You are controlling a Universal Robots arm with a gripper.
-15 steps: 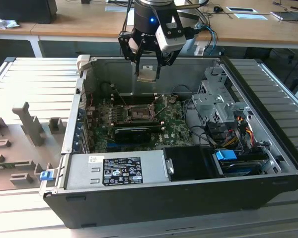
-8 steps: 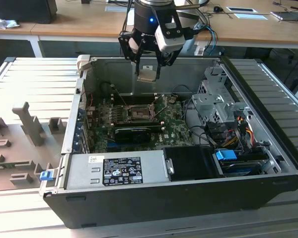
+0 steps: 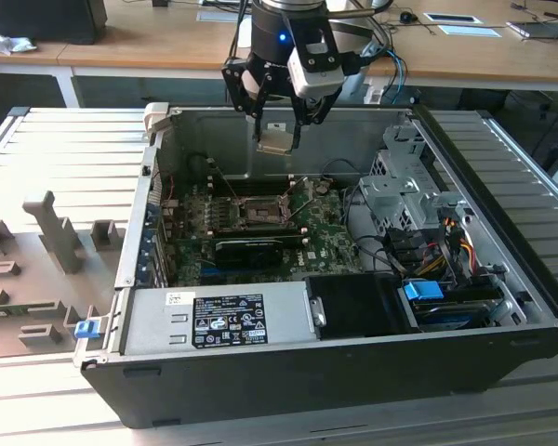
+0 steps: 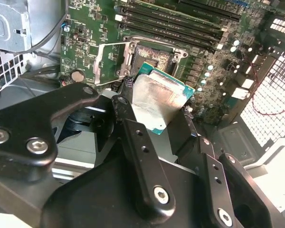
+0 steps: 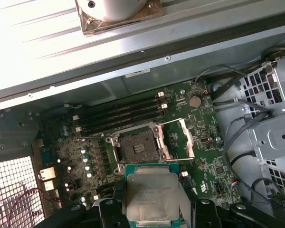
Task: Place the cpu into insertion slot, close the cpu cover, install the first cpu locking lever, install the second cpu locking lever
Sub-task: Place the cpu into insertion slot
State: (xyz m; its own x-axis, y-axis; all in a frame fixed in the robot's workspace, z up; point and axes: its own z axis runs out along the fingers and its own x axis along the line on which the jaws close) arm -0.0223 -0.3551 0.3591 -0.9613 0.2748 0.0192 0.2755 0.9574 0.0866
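My gripper (image 3: 277, 137) hangs above the open computer case, shut on the cpu (image 3: 277, 143), a flat square chip with a pale metal face. Both wrist views show the cpu (image 4: 159, 97) (image 5: 152, 197) clamped by its edges between the black fingers (image 4: 133, 135). It is held in the air, clear of the board. The insertion slot (image 3: 260, 212) (image 4: 152, 59) (image 5: 137, 146) lies below it on the green motherboard, bare, with a dark centre. The cpu cover (image 5: 176, 138) (image 4: 107, 61) is swung open beside the slot. Thin metal levers (image 3: 225, 182) stand raised at the slot.
A long black card (image 3: 251, 246) lies just in front of the slot. Memory slots (image 5: 123, 114) run along its far side. A power supply (image 3: 214, 321), a drive cage (image 3: 405, 186) and loose cables (image 3: 437, 246) fill the exterior view's right and front. The case walls (image 3: 214, 130) surround the board.
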